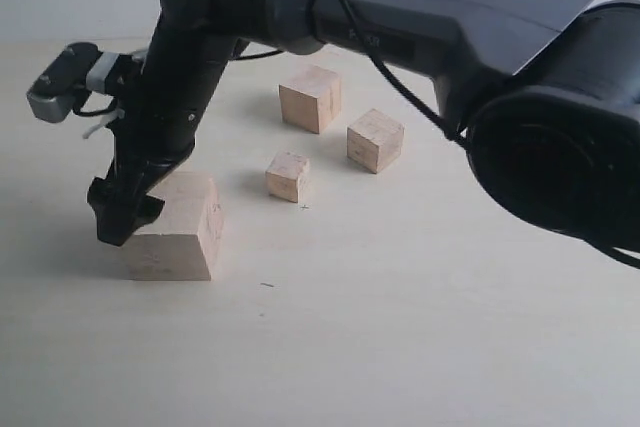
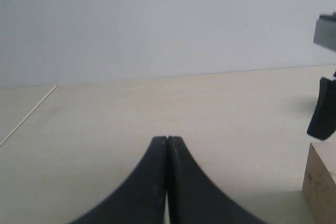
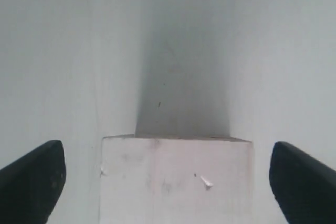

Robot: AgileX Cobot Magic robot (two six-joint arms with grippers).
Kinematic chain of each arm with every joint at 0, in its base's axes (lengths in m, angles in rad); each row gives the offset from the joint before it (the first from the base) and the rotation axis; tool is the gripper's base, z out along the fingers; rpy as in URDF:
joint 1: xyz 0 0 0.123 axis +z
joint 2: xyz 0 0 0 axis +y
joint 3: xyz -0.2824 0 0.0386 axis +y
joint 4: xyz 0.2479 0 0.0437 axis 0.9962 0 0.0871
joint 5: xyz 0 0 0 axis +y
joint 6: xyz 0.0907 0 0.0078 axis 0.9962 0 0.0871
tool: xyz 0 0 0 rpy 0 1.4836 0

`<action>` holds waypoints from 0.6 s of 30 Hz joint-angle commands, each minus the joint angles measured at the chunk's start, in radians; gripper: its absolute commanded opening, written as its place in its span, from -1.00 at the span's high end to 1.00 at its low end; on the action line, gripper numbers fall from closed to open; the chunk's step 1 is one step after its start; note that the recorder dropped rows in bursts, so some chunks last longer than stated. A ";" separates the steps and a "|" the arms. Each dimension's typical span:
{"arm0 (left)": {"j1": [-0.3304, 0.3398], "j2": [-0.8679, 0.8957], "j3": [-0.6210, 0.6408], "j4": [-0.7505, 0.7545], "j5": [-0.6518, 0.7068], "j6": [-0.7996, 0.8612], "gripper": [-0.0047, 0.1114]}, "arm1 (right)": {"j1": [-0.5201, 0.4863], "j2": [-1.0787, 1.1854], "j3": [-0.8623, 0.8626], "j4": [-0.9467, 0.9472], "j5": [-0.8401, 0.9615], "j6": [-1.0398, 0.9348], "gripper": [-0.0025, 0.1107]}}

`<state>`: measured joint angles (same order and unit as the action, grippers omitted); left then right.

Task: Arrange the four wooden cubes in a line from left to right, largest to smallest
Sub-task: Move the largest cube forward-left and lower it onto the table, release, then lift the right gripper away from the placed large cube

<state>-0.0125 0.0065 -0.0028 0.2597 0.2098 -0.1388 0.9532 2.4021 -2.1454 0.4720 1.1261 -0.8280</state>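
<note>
left gripper (image 2: 167, 144) pinched closed, empty, near the largest cube (image 1: 175, 232); right gripper (image 3: 168, 179) splayed wide astride it, touching neither side; smallest cube (image 1: 288, 176), second-largest cube (image 1: 311, 98), third cube (image 1: 376, 140) sit off its right; light, rigid wood I'd guess, so pinch opposite flat faces; only right wrist view shows those gaps

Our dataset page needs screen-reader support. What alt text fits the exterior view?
A dark robot arm has its end effector down at the largest pale wooden cube, front left on a light tabletop. Three smaller pale wooden cubes sit apart behind it, to the right.
</note>
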 commanded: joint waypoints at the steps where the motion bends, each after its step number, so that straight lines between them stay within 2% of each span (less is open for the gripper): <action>1: 0.003 -0.007 0.003 -0.010 -0.002 0.004 0.92 | -0.001 -0.139 -0.089 -0.113 0.086 0.081 -0.90; 5: 0.003 -0.007 0.003 -0.010 -0.002 0.004 0.92 | -0.013 -0.267 -0.146 -0.341 0.095 0.234 -0.90; 8: 0.003 -0.007 0.003 -0.010 -0.002 0.004 0.92 | -0.053 -0.329 -0.146 -0.419 0.095 0.322 -0.90; 12: 0.003 -0.007 0.003 -0.010 -0.002 0.004 0.92 | -0.142 -0.347 -0.144 -0.427 0.095 0.418 -0.90; 18: 0.003 -0.007 0.003 -0.010 -0.002 0.004 0.92 | -0.262 -0.257 -0.144 -0.427 0.095 0.517 -0.90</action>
<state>-0.0125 0.0065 -0.0028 0.2597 0.2098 -0.1388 0.7305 2.1001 -2.2892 0.0511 1.2157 -0.3506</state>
